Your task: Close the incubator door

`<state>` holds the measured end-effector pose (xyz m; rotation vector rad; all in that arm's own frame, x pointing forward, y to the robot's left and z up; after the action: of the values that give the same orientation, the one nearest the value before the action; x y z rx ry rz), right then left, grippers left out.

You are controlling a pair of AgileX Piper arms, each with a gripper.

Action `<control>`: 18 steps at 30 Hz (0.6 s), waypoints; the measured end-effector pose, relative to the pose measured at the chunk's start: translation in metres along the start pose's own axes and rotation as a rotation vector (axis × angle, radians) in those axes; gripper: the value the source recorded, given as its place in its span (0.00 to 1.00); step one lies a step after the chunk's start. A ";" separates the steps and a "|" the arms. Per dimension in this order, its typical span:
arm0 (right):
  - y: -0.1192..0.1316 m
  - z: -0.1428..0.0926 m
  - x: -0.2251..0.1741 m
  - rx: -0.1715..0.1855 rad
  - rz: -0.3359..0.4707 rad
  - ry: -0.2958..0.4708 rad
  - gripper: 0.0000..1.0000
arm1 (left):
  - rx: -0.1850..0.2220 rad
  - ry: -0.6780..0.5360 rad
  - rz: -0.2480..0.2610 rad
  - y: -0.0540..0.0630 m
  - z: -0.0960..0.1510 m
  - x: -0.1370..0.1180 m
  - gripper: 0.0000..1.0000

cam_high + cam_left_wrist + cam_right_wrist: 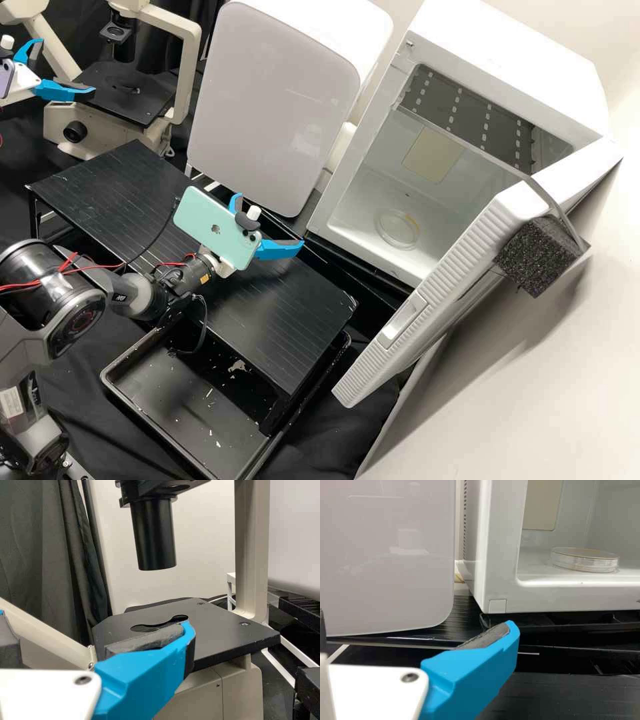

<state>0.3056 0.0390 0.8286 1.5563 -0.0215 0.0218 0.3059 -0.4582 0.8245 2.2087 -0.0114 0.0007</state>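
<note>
- The incubator (500, 50) is seen at the far side of the high view, its chamber fully exposed – and the incubator door (460, 243) is swung wide, well away from the opening!
- Inside, a round clear dish (397, 230) is set on the chamber floor.
- The right gripper (270, 220) is held above the black platform (143, 200), in front of the incubator and well apart from the door. Its fingers are spread wide, with nothing gripped between them.
- Over by the microscope (190, 73), the left gripper (67, 65) is held close to the dark stage (130, 93). Its fingers are parted widely too – nothing is held there either. Whether the stage is touched cannot be told.
- A mint-green phone (210, 223) is mounted at the right gripper, and part of a purple phone (5, 79) is seen at the left one.
- Beside the incubator, a white appliance (273, 100) with a pale grey front is stood upright.
- A black foam block (539, 257) is seen by the door, and a black tray (180, 407) is set low, partly covered by the platform.
</note>
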 end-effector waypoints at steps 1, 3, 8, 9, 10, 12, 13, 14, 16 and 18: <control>0.000 0.000 0.000 0.000 0.000 0.000 1.00 | 0.000 0.000 0.000 0.000 0.000 0.000 1.00; 0.000 0.000 0.000 0.000 0.000 0.000 1.00 | 0.000 0.000 0.000 0.000 0.000 0.000 1.00; 0.000 0.000 0.000 0.000 0.004 0.004 1.00 | 0.000 0.000 0.000 0.000 0.000 0.000 1.00; 0.000 0.000 -0.001 0.000 0.007 0.007 1.00 | 0.000 0.000 0.000 0.000 0.000 0.000 1.00; 0.001 0.001 -0.002 0.000 0.011 0.006 1.00 | 0.000 0.000 0.000 0.000 0.000 0.000 1.00; 0.001 0.003 -0.007 -0.006 0.016 0.008 1.00 | 0.000 0.000 0.000 0.000 0.000 0.000 1.00; 0.003 0.006 -0.012 -0.011 0.023 0.006 1.00 | 0.000 0.000 0.000 0.000 0.000 0.000 1.00; 0.005 0.007 -0.017 -0.013 0.038 0.008 1.00 | 0.000 0.000 0.000 0.000 0.000 0.000 1.00; 0.013 0.009 -0.027 -0.016 0.085 0.022 1.00 | 0.000 0.000 0.000 0.000 0.000 0.000 1.00; 0.020 0.013 -0.039 -0.017 0.143 0.030 1.00 | 0.000 0.000 0.000 0.000 0.000 0.000 1.00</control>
<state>0.2659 0.0264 0.8482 1.5344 -0.1097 0.1574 0.3059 -0.4582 0.8245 2.2087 -0.0114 0.0007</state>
